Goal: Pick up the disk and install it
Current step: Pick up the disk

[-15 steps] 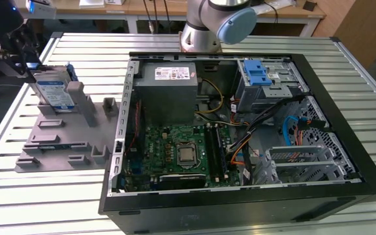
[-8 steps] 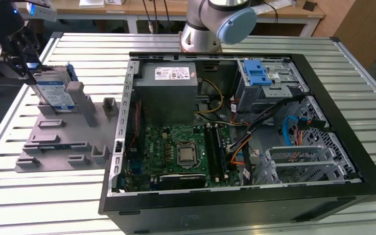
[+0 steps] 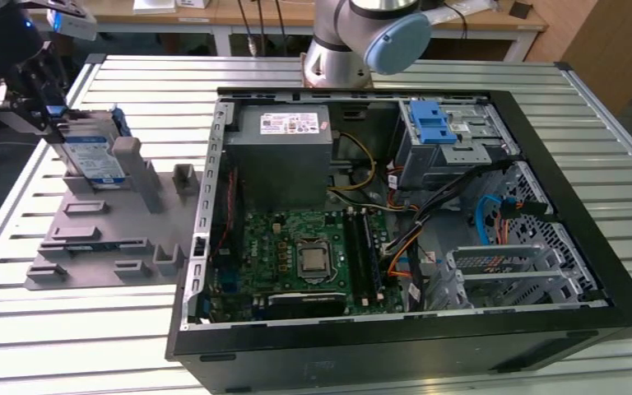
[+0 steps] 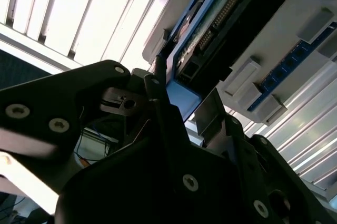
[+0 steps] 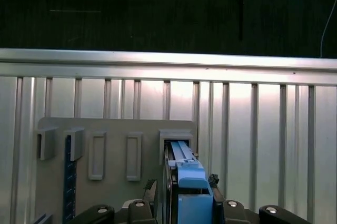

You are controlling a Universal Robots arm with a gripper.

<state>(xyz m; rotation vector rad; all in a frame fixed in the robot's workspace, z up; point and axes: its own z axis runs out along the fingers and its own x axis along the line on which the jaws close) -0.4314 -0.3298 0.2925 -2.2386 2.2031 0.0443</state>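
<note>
Jaws are closed in on the disk [image 5: 189,182] from both sides. In the first wrist view the gripper [image 5: 181,190] has a dark finger hugging each side of the blue carrier frame, so it looks like a proper pinch on the frame's edge. Same story in the second wrist view: one of the thin black fingers [image 4: 158,84] lies right along the blue edge, with the drive's connector end running off beyond it.

The disk stands upright on its edge in the grey holder plate [image 3: 96,247], slotted between the plate's posts — not lifted out yet as far as I can tell. You can see the blue-and-white label on its face in the exterior view, with the gripper sitting right on top of it at the exterior view's far left.

The plate lies flat on the slatted metal table [image 3: 96,346], just beside the open PC case [image 3: 404,354], which takes up the middle and the exterior view's right. Inside the case there's the green motherboard [image 3: 294,247], the grey power supply [image 3: 283,148] above it, and a bright blue latch [image 3: 431,123] over the drive bay in the far corner — well apart from the disk. The arm's base [image 3: 344,41] stands behind the case.
</note>
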